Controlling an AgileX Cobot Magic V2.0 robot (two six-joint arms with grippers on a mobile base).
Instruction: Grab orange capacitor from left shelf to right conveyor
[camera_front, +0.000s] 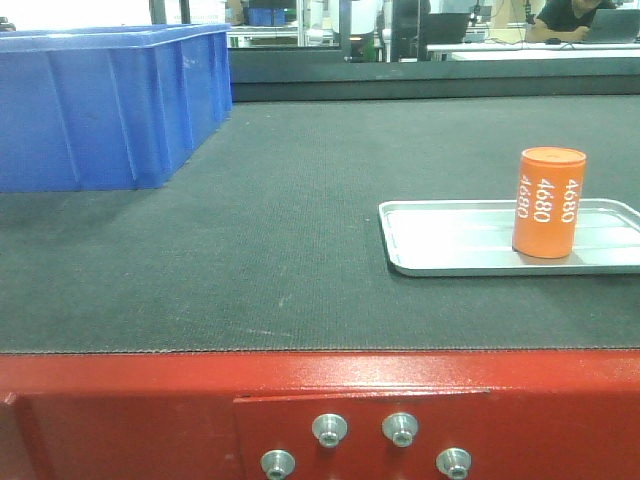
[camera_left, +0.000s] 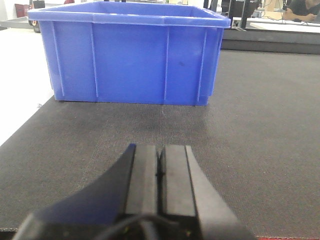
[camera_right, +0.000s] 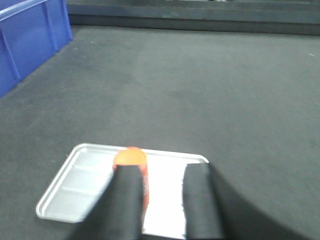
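**Capacitor upright in tray on belt, both grippers empty**

Right gripper (camera_right: 162, 200) fills the near edge of the right wrist view: two black fingers (camera_right: 202, 200) spread apart with a clear gap, nothing between them. Orange capacitor (camera_right: 131, 159) sits just beyond the left finger, partly hidden by it; can't tell if they touch

Left gripper (camera_left: 160, 172) has its pads pressed together, only a thin seam showing, holding nothing. It hangs over the conveyor belt (camera_left: 260, 130), facing the blue bin (camera_left: 130, 55)

Relative to the silver tray (camera_front: 450, 240):
- capacitor stands upright inside it, toward its right half, "4680" in white up the side
- tray lies flat on the dark grey belt, right side of the front view
- blue bin is on the belt well to the tray's left and further back
- red frame edge (camera_front: 130, 415) with silver bolts (camera_front: 330, 428) runs along the near side, below the tray
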